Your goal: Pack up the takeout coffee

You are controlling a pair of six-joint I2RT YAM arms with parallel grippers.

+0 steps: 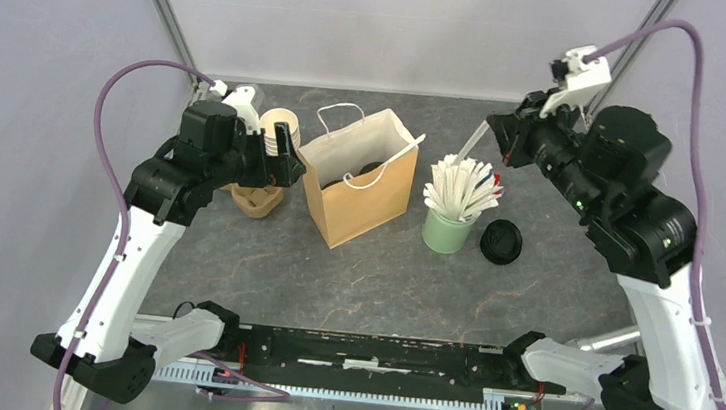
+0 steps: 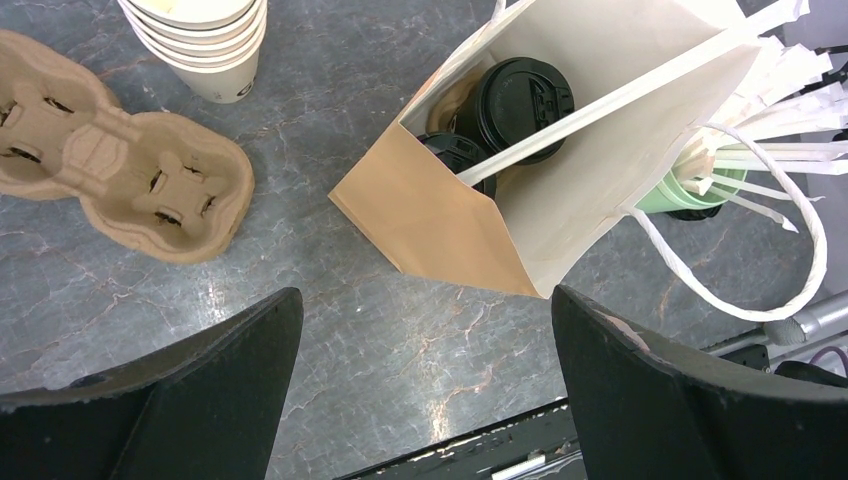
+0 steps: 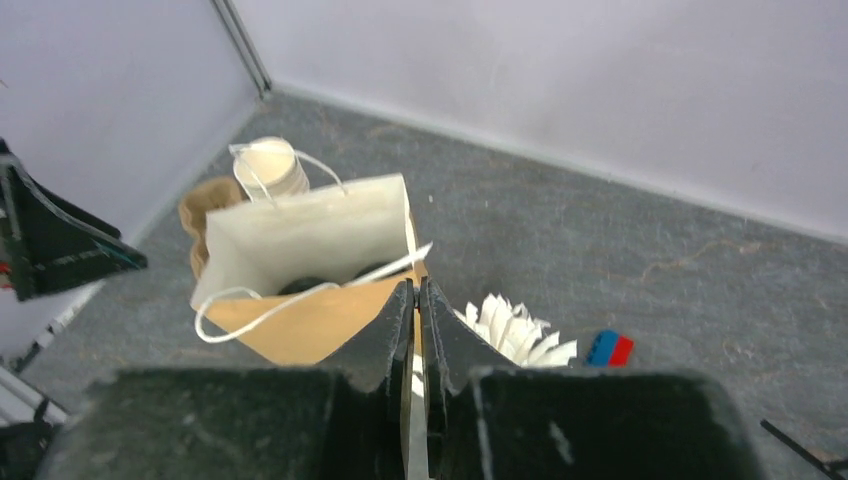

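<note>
Black-lidded cream cups (image 2: 515,95) sit in the brown paper bag (image 2: 440,215), just ahead of the wide-spread left end effector (image 2: 425,295). Right end effector (image 3: 417,287) pinches a white stick (image 1: 472,142).

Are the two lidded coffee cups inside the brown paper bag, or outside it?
Inside. The left wrist view shows both coffee cups, lids on, in the open paper bag.

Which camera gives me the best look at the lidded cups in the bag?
Left wrist: it looks down into the open bag, showing both black lids. Top external shows only a dark glimpse in its mouth; right wrist, dark slivers behind the rim.
</note>
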